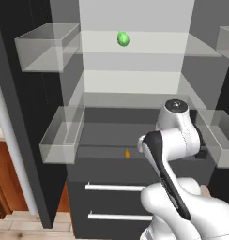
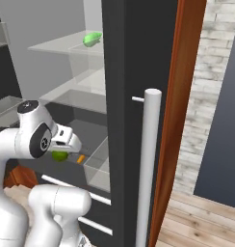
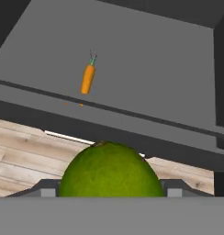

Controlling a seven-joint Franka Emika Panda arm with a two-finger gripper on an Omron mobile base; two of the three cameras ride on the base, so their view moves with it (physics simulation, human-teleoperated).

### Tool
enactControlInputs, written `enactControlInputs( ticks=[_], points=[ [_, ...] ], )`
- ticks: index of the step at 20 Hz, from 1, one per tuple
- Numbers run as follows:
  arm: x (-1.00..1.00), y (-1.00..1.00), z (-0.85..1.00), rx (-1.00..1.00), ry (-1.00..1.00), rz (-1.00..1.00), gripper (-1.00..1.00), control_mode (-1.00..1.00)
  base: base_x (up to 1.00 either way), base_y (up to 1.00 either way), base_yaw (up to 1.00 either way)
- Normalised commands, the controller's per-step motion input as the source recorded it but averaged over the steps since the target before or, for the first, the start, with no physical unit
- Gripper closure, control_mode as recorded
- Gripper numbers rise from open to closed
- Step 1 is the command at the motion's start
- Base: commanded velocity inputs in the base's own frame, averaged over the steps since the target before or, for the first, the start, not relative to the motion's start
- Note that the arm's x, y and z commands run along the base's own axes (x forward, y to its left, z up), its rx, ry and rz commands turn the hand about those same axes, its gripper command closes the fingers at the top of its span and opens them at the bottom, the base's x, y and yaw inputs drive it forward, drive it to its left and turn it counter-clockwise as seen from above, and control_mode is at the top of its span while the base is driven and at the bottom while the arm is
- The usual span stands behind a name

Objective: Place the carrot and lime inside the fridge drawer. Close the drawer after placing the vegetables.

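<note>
An open fridge is seen from behind a white robot arm. The fridge drawer (image 1: pixel 102 133), a wide shallow dark grey tray with a pale front edge, is pulled out at mid height. The carrot (image 1: pixel 127 153) is lying inside it, close to the front edge; in the hand view the carrot (image 3: pixel 87 78) is shown flat on the drawer floor (image 3: pixel 146 73), its green tip pointing toward the back. The lime (image 3: pixel 110 170) is clamped in the gripper (image 3: pixel 109 193), pressed between the two dark fingertips and held in front of the drawer's front edge, over the wooden floor (image 3: pixel 22 151). In the right base view the lime (image 2: pixel 59 156) is seen tucked under the white hand, just beside the carrot (image 2: pixel 80 158) as framed. A brighter green oval object (image 1: pixel 123 39) is resting on an upper shelf (image 1: pixel 135 47). Clear plastic bins (image 1: pixel 62 133) are mounted on the doors at either side. Two white handles (image 1: pixel 114 187) are visible on the dark panels below the drawer.
</note>
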Motion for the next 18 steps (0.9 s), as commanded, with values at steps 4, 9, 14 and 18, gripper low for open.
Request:
enactControlInputs(
  ticks=[4,9,14,18],
  points=[
    [0.77,-0.03,0.82,0.00,0.01,0.00,1.00,-1.00,0.00,0.00,0.00],
    [0.96,0.00,-0.08,0.00,0.01,0.00,1.00,-1.00,0.00,0.00,0.00],
    [0.88,0.00,-0.51,0.00,0.00,0.00,1.00,-1.00,0.00,0.00,0.00],
    [0.67,0.00,-0.67,0.00,0.02,0.00,1.00,-1.00,0.00,0.00,0.00]
  ],
)
